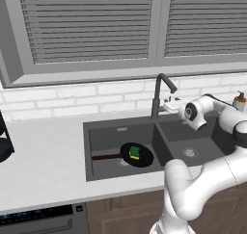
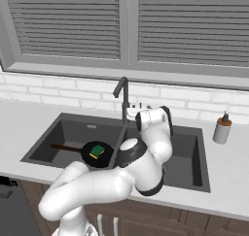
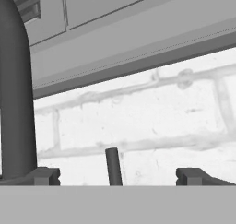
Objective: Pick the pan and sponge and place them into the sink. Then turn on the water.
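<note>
The black pan (image 1: 143,157) (image 2: 90,155) lies in the left basin of the dark grey sink (image 1: 108,136) (image 2: 78,128), its thin handle pointing left. The yellow and green sponge (image 1: 134,152) (image 2: 97,151) rests inside the pan. My gripper (image 1: 171,103) (image 2: 133,111) (image 3: 117,176) is open, just right of the dark gooseneck faucet (image 1: 156,99) (image 2: 124,95) and level with its base. In the hand view the faucet's neck (image 3: 16,89) rises at the left. A thin dark lever (image 3: 112,165) stands between my fingertips (image 3: 44,176), touching neither of them.
A beige soap dispenser (image 1: 240,101) (image 2: 222,128) stands on the counter right of the sink. The white brick wall (image 3: 138,121) and window sill are close behind the faucet. A dark appliance (image 1: 4,144) sits at the far left of the counter.
</note>
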